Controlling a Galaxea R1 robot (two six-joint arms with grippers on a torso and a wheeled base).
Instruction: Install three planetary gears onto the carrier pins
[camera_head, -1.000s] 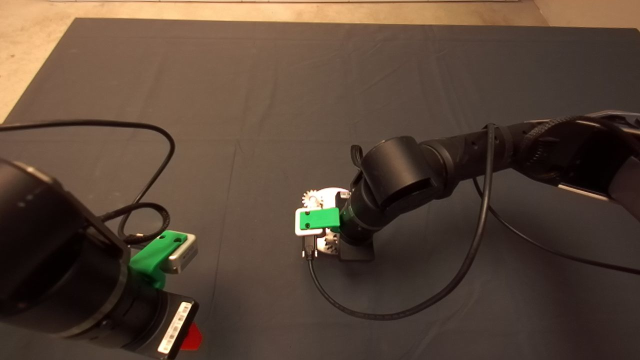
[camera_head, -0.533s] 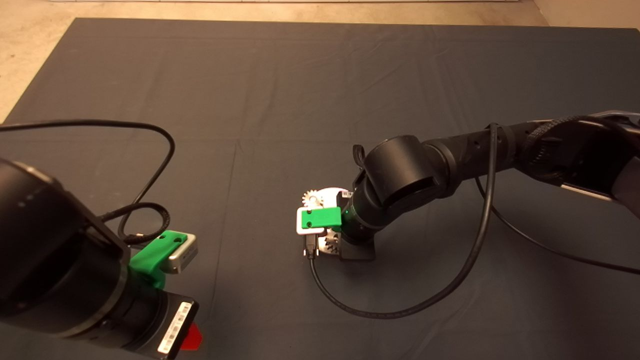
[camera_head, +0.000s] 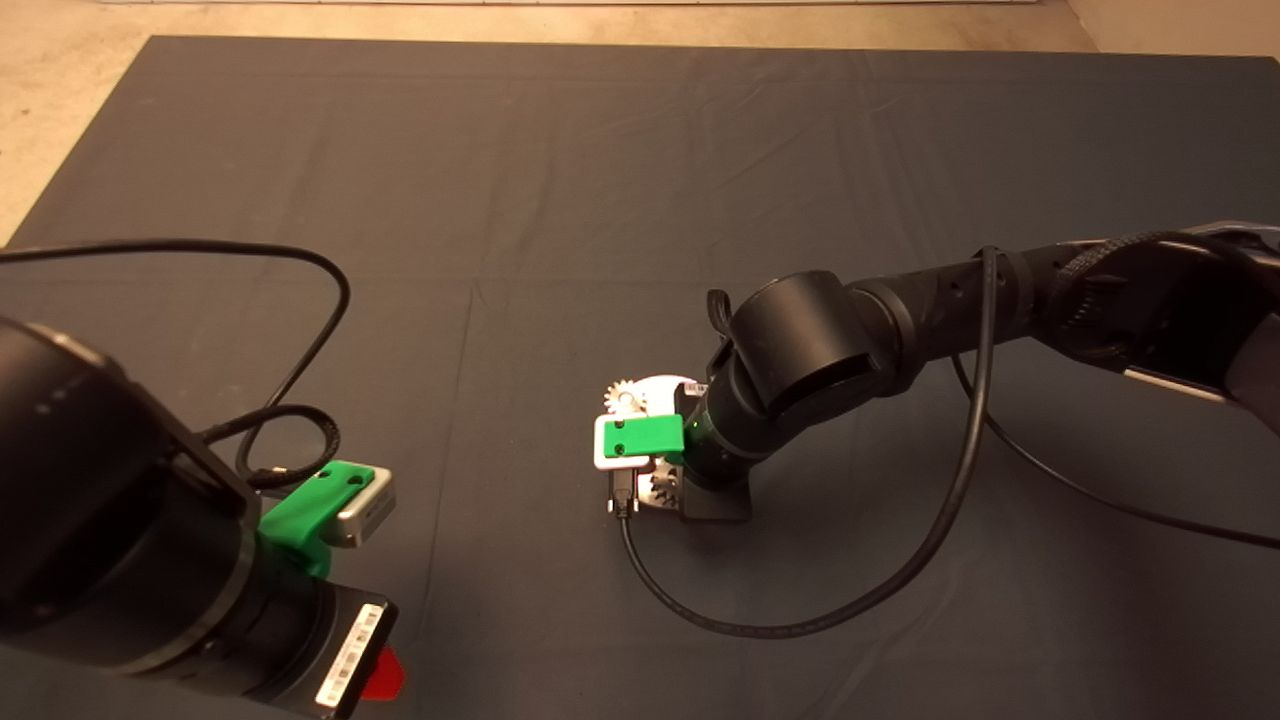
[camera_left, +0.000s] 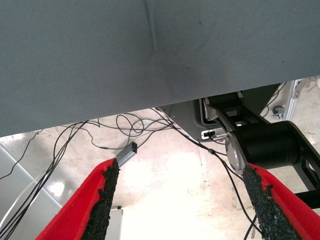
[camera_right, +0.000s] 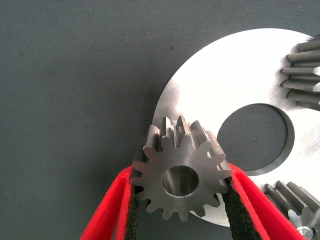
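Barely shifted against the half-second-older head view: right arm nudged a touch, everything else unchanged.

Third of the planetary gears (camera_right: 182, 180) clamped between the red fingers (camera_right: 107, 210) of the right hand (camera_right: 182, 200), pads pressing on opposite tooth tips, bore facing the wrist camera, over the edge of the white disc (camera_right: 235, 75). Looks solid steel: dense for its size, rigid, smooth and likely slippery, so best pinched across the tooth crowns as here, square to the bore, leaving the hole free for the peg. Probably prone to twisting out if squeezed off-centre, and to jamming if lowered tilted.

Two more gears (camera_right: 305, 52) (camera_right: 295, 207) already seated on the disc, either side of its central hole; a pin end shows in the nearer one's bore. Free carrier pin hidden behind the held gear. No containers anywhere; disc lying flat on the dark mat (camera_head: 560, 190) of the desk, mostly hidden in the head view under the right arm.

Left hand (camera_left: 182, 205) parked at the lower left edge, fingers half open, gripping nothing, floor cables beyond.
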